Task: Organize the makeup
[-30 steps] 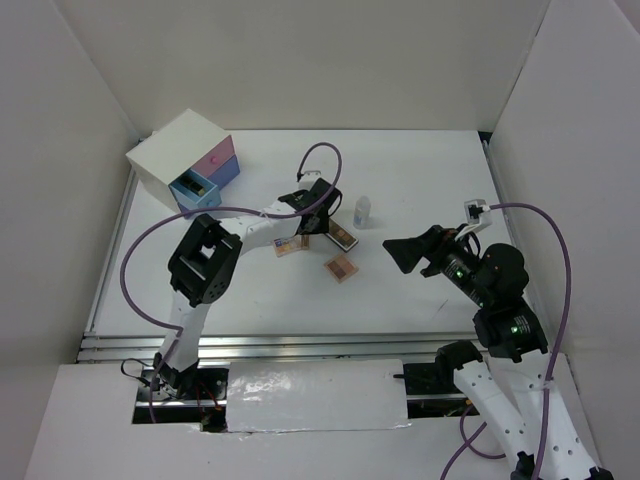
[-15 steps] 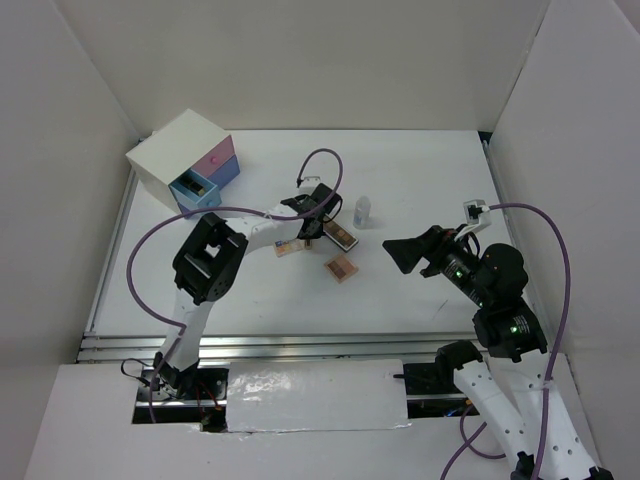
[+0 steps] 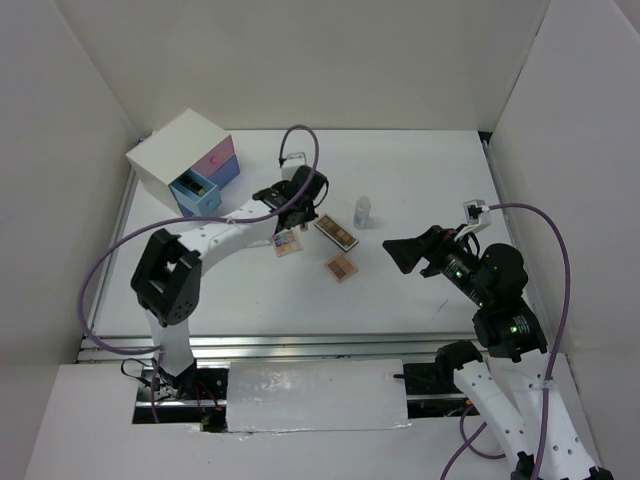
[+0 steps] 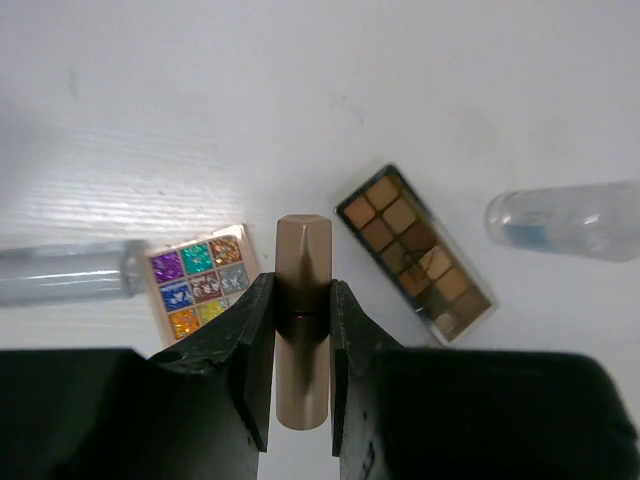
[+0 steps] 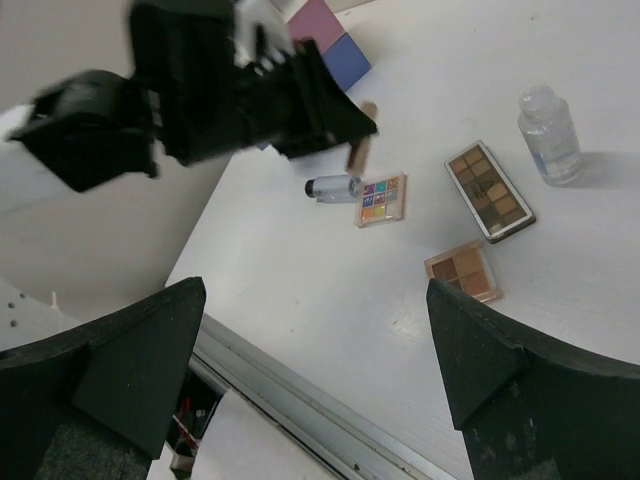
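My left gripper (image 3: 300, 197) is shut on the rose-gold lipstick tube (image 4: 302, 310) and holds it above the table; the tube also shows in the right wrist view (image 5: 365, 137). Below it lie the multicoloured palette (image 4: 198, 285), the long brown palette (image 4: 415, 252), a clear dark-capped tube (image 4: 60, 275) and a small clear bottle (image 4: 570, 220). A small tan palette (image 3: 342, 267) lies nearer the front. My right gripper (image 3: 400, 253) hangs open and empty to the right of the makeup. I see no black-gold compact.
The white box (image 3: 175, 150) with pink and blue drawers stands at the back left; its lower blue drawer (image 3: 195, 190) is pulled open with something dark inside. White walls close the table on three sides. A metal rail (image 3: 300, 345) runs along the front edge.
My left gripper has risen from among the palettes and moved back-left with the lipstick, uncovering the long brown palette. The right arm has not moved.
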`<state>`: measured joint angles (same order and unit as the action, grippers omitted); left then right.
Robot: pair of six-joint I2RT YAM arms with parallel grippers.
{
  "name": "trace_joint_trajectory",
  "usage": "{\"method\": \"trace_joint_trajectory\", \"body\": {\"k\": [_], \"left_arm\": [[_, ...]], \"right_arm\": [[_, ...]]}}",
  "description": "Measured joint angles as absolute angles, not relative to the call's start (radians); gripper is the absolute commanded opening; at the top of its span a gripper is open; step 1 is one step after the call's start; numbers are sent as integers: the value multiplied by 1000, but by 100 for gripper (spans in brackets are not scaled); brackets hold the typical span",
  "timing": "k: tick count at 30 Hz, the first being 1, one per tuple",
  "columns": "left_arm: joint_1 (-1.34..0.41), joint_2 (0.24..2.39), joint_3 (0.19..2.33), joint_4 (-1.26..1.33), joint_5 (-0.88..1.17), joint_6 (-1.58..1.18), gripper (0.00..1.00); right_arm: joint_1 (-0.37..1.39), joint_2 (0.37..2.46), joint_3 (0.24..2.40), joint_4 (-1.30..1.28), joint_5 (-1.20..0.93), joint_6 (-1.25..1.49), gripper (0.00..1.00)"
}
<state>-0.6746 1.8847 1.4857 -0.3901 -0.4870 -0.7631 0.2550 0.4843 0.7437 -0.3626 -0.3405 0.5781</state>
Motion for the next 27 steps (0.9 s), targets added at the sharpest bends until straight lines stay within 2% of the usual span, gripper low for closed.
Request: {"method": "trace_joint_trajectory", "body": {"k": [3, 7, 14, 20, 27], "left_arm": [[-624, 1786, 1542, -438, -518, -769, 0], [-448, 1728, 1619, -502, -567, -818, 0], [-149, 1694, 1556, -576, -595, -839, 0], [-83, 1694, 1483, -575, -550, -838, 2], [-64, 1700, 1492, -561, -536, -836, 5]], "right_arm": [[255, 484, 744, -363, -340, 578, 100], [255, 484, 744, -361, -341, 578, 100], [255, 498, 743, -359, -353, 578, 100], [255, 514, 743, -360, -353, 570, 100], [255, 521, 743, -360, -353, 556, 100]]}}
